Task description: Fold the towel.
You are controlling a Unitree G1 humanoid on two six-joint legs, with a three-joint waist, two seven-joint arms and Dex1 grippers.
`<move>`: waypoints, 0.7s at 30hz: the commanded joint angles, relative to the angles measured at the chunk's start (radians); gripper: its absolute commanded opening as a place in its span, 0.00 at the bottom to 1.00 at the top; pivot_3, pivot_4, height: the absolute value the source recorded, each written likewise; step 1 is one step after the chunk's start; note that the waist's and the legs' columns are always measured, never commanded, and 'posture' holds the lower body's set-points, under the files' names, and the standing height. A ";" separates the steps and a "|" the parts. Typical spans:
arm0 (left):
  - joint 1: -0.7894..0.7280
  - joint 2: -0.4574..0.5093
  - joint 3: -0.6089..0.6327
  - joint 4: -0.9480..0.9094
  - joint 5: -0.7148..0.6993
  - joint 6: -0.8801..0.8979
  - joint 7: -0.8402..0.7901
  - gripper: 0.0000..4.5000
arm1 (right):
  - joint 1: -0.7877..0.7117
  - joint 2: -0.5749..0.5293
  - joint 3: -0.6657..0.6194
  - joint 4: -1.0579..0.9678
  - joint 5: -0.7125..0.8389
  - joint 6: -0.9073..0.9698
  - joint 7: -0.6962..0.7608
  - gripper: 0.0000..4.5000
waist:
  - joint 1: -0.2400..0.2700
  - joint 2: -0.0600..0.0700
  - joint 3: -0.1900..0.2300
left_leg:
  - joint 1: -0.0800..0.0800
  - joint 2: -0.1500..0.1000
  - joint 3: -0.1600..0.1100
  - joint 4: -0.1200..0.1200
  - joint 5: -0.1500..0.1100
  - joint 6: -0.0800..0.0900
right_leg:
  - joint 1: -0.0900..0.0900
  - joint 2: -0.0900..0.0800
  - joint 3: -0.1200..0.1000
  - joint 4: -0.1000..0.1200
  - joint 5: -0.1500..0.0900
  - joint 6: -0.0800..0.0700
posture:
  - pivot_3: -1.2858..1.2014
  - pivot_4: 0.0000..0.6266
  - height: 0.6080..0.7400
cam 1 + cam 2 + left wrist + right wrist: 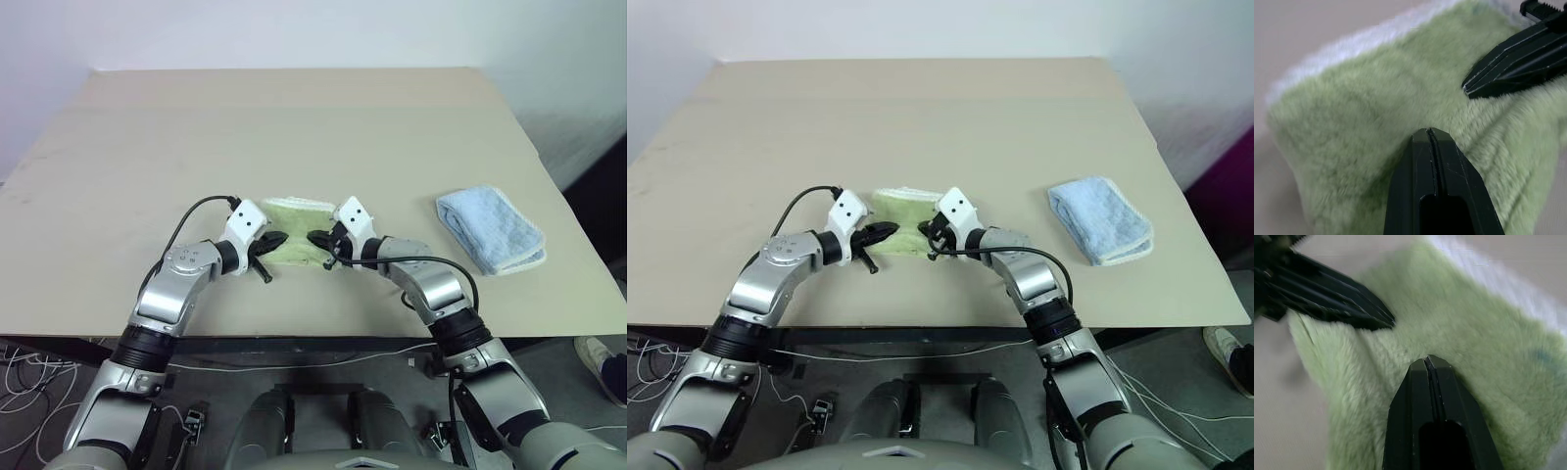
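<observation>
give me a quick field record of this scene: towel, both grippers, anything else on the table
towel: light-green towel, folded small, near the table's front edge
left gripper: left gripper shut, tips pressed on the towel's left side
right gripper: right gripper shut, tips on the towel's right side
other item: folded light-blue towel to the right, apart
surface: tan table

Light: bright, even and diffuse over the bench.
Shadows: soft, faint ones under the arms and beside the blue towel.
Glare: pale washed-out wall behind the bench.
Head views: sharp throughout, the bench edges slightly bowed.
Wrist views: towel pile soft and blurred close up; black fingers crisp; white edging smeared at the far edge.
</observation>
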 commanded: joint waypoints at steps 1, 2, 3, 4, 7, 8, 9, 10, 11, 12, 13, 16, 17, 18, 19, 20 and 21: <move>0.031 0.014 -0.010 0.019 0.040 -0.020 -0.007 0.01 | 0.028 0.005 0.003 0.008 -0.020 -0.013 0.004 0.00 | 0.000 0.000 0.000 | 0.000 0.000 0.000 0.000 0.000 0.000 | 0.000 0.000 0.000 0.000 0.000 0.000 | 0.52 0.24 1.00; 0.035 0.015 -0.009 0.023 0.046 -0.026 -0.007 0.01 | 0.034 0.004 0.000 0.000 -0.019 -0.013 0.004 0.00 | 0.000 0.000 0.000 | 0.000 0.000 0.000 0.000 0.000 0.000 | 0.000 0.000 0.000 0.000 0.000 0.000 | 0.52 0.24 1.00; 0.038 0.013 -0.002 0.023 0.042 -0.033 -0.007 0.01 | 0.039 0.003 -0.006 -0.009 -0.017 -0.017 0.003 0.00 | 0.000 0.000 -0.001 | 0.000 0.000 0.000 0.000 0.000 0.000 | 0.000 0.000 0.000 0.000 0.000 0.000 | 0.52 0.24 1.00; 0.039 0.006 0.017 0.016 0.024 -0.028 -0.007 0.01 | 0.044 0.001 -0.013 -0.024 -0.013 -0.025 0.003 0.00 | 0.000 0.000 -0.001 | 0.000 0.000 0.000 0.000 0.000 0.000 | 0.001 0.000 0.000 0.000 0.000 0.000 | 0.52 0.24 1.00; 0.028 -0.041 0.131 -0.033 -0.108 0.033 0.007 0.01 | 0.054 -0.007 -0.047 -0.088 0.011 -0.059 0.010 0.00 | 0.000 0.000 0.000 | 0.000 0.000 0.000 0.000 0.000 0.000 | 0.001 0.000 0.000 0.000 0.000 0.000 | 0.52 0.24 1.00; 0.022 -0.058 0.182 -0.053 -0.163 0.073 0.022 0.01 | 0.057 -0.012 -0.060 -0.114 0.021 -0.064 0.013 0.00 | 0.000 0.000 0.000 | 0.000 0.000 0.000 0.000 0.000 0.000 | 0.000 0.000 0.000 0.000 0.000 0.000 | 0.52 0.24 1.00; 0.013 -0.074 0.241 -0.071 -0.222 0.124 0.046 0.01 | 0.061 -0.020 -0.074 -0.146 0.032 -0.068 0.019 0.00 | 0.000 0.000 0.000 | 0.000 0.000 0.000 0.000 0.000 0.000 | 0.000 0.000 0.000 0.000 0.000 0.000 | 0.52 0.24 1.00; 0.007 -0.084 0.297 -0.081 -0.278 0.174 0.068 0.01 | 0.066 -0.029 -0.088 -0.175 0.041 -0.070 0.024 0.00 | 0.000 0.000 0.000 | -0.001 0.000 0.000 0.000 0.000 0.000 | -0.001 0.000 0.000 0.001 0.000 0.000 | 0.52 0.24 1.00; 0.002 -0.090 0.348 -0.090 -0.328 0.219 0.090 0.01 | 0.071 -0.038 -0.099 -0.201 0.048 -0.070 0.029 0.00 | 0.000 0.000 0.000 | -0.001 0.000 0.000 0.001 0.000 0.000 | -0.001 0.000 0.000 0.001 0.000 0.000 | 0.52 0.24 1.00; -0.001 -0.092 0.395 -0.099 -0.378 0.270 0.112 0.01 | 0.076 -0.048 -0.110 -0.224 0.052 -0.069 0.031 0.00 | 0.000 0.000 0.000 | -0.001 0.000 0.000 0.001 0.000 0.000 | -0.001 0.000 0.000 0.001 0.000 0.000 | 0.52 0.24 1.00; -0.001 -0.093 0.461 -0.098 -0.453 0.332 0.133 0.01 | 0.085 -0.062 -0.124 -0.249 0.055 -0.068 0.032 0.00 | -0.001 0.000 0.000 | -0.001 0.000 0.000 0.001 0.000 0.000 | -0.001 0.000 0.000 0.001 0.000 0.000 | 0.52 0.24 1.00; 0.006 -0.088 0.588 -0.087 -0.600 0.480 0.192 0.09 | 0.103 -0.095 -0.150 -0.295 0.052 -0.066 0.025 0.00 | -0.002 0.000 0.000 | -0.001 0.000 0.000 0.000 0.000 0.000 | -0.001 0.000 0.000 0.001 0.000 0.000 | 0.52 0.24 1.00; 0.010 -0.091 0.615 -0.089 -0.635 0.515 0.213 0.13 | 0.108 -0.101 -0.155 -0.303 0.051 -0.064 0.023 0.00 | -0.002 0.000 0.000 | -0.001 0.000 0.000 0.000 0.000 0.000 | -0.001 0.000 0.000 0.001 0.000 0.000 | 0.52 0.24 1.00; 0.015 -0.098 0.645 -0.091 -0.675 0.545 0.231 0.22 | 0.113 -0.107 -0.161 -0.311 0.050 -0.062 0.020 0.00 | -0.001 0.000 0.000 | -0.001 0.000 0.000 0.001 0.000 0.000 | -0.001 0.000 0.000 0.001 0.000 0.000 | 0.52 0.24 1.00; 0.025 -0.114 0.685 -0.087 -0.732 0.588 0.266 0.29 | 0.122 -0.117 -0.171 -0.324 0.050 -0.058 0.016 0.00 | 0.000 0.000 0.000 | -0.001 0.000 0.000 0.001 0.000 0.000 | -0.001 0.000 0.000 0.001 0.000 0.000 | 0.52 0.24 1.00; 0.036 -0.131 0.719 -0.081 -0.782 0.626 0.302 0.36 | 0.131 -0.126 -0.181 -0.337 0.051 -0.054 0.014 0.00 | 0.001 0.000 0.000 | -0.001 0.000 0.000 0.001 0.000 0.000 | -0.001 0.000 0.000 0.001 0.000 0.000 | 0.52 0.24 1.00; 0.052 -0.146 0.734 -0.080 -0.813 0.658 0.327 0.43 | 0.141 -0.134 -0.190 -0.349 0.052 -0.050 0.011 0.00 | 0.001 0.000 0.000 | -0.001 0.000 0.000 0.001 0.000 0.000 | -0.001 0.000 0.000 0.001 0.000 0.000 | 0.52 0.24 1.00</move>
